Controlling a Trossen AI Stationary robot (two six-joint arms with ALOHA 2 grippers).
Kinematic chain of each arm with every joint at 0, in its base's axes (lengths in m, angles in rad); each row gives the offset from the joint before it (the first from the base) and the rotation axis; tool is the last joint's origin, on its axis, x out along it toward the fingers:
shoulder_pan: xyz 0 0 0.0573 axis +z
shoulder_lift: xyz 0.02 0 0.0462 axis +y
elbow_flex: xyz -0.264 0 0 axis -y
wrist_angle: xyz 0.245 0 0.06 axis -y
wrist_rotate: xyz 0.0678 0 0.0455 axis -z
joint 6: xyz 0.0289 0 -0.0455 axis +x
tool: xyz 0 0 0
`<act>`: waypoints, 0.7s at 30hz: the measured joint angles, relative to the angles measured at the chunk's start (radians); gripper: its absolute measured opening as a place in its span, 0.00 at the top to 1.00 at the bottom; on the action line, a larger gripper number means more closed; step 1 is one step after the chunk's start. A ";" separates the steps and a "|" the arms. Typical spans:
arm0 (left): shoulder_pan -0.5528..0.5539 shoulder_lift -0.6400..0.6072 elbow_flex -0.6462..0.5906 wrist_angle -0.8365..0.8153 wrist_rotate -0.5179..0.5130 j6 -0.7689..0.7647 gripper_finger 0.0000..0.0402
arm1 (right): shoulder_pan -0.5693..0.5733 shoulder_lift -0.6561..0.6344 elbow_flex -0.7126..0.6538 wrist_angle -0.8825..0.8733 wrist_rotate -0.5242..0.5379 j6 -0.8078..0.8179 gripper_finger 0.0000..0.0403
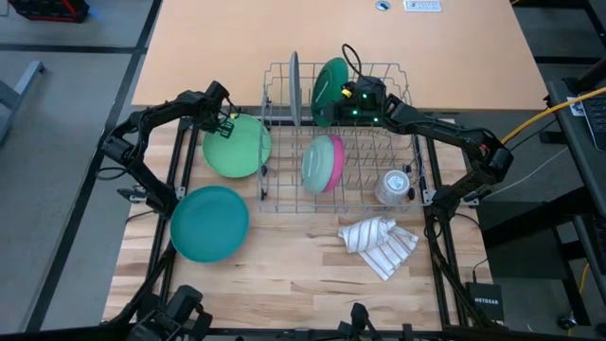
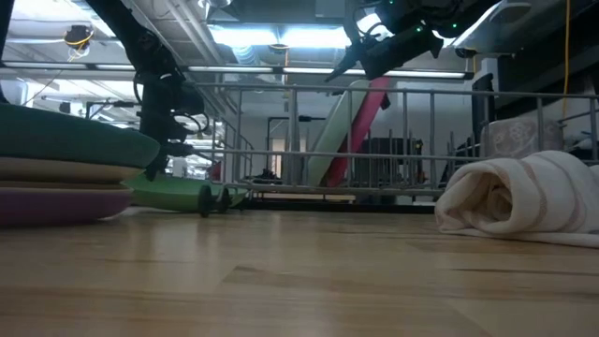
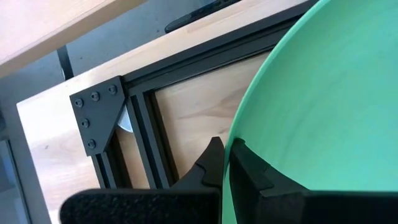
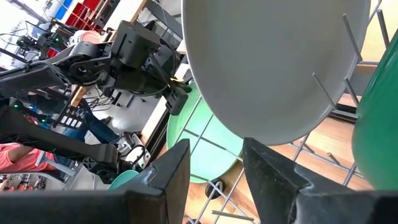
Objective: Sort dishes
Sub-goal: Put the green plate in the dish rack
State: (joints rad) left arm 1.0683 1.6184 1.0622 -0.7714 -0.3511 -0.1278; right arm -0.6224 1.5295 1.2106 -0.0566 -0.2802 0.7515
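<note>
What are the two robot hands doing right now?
Left gripper: closed on the rim of the light green plate.
Right gripper: open, holding nothing, by the grey plate in the rack.

We see two matte black jointed arms, the left arm [image 1: 151, 128] at frame left and the right arm [image 1: 454, 142] at frame right, both with thin black cables looped along the links. Small green lights glow on the right gripper [image 1: 352, 99] near top centre. Our wrist views show blocky, angular black fingers [image 4: 171, 171].
</note>
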 joint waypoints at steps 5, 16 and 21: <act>0.000 -0.027 0.000 -0.005 0.028 0.034 1.00 | 0.000 0.000 0.000 0.000 0.000 0.000 0.62; 0.001 -0.081 0.000 -0.046 0.099 0.106 1.00 | 0.000 0.000 0.000 -0.055 0.000 -0.001 0.62; 0.001 -0.081 0.000 -0.048 0.101 0.113 1.00 | 0.000 0.000 0.000 -0.099 -0.027 -0.001 0.62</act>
State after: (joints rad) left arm 1.0695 1.5372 1.0622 -0.8195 -0.2506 -0.0152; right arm -0.6224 1.5295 1.2106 -0.1556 -0.3073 0.7509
